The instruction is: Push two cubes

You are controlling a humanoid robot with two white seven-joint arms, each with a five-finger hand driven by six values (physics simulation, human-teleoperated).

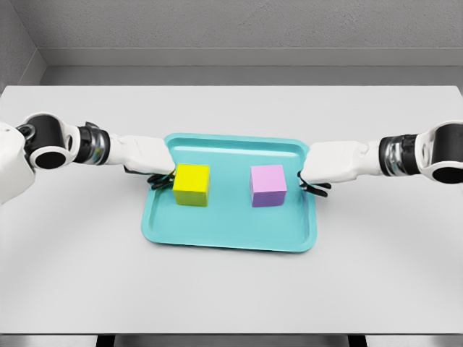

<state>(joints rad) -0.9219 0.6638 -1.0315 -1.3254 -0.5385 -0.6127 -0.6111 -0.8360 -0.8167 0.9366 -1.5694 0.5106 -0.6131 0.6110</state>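
Note:
A yellow cube (192, 184) and a purple cube (268, 186) sit side by side on a teal tray (230, 231), a gap between them. My left hand (160, 178) reaches over the tray's left rim, its dark fingers touching the yellow cube's left face. My right hand (312, 185) hangs over the tray's right rim, a short way right of the purple cube and apart from it. Both hands' fingers look loosely extended and hold nothing.
The tray rests in the middle of a light grey table (72, 253). A grey wall (231, 29) stands behind the table's far edge.

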